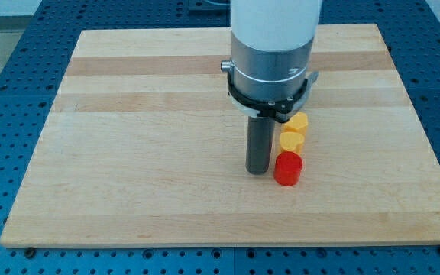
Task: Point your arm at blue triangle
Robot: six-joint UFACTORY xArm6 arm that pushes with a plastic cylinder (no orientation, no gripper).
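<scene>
The rod's lower end, my tip (258,171), was seen resting on the wooden board (128,153) a little right of the frame's centre, and since the arm carried no gripper, nothing could be said to be open, closed or held. Just to the right of the tip, very near it and possibly touching, a red cylinder (287,168) stood on the board. Above the red cylinder, toward the upper right, a yellow block (292,140) was set close against it, and a second yellow block (299,122) lay just beyond, partly hidden under the arm's metal collar (270,72); the shapes of the two yellow pieces could not be made out with certainty. No blue triangle was visible anywhere on the board. It was judged that it might be hidden behind the broad white body of the arm near the frame's top centre, though this could not be confirmed. For the step to be done well, the tip would have to be drawn away from the red cylinder first, toward the frame's left, so that the row of three blocks was not disturbed. Once the triangle was found, the tip should be brought near it and stopped short, so that it was pointed at and not pushed.
</scene>
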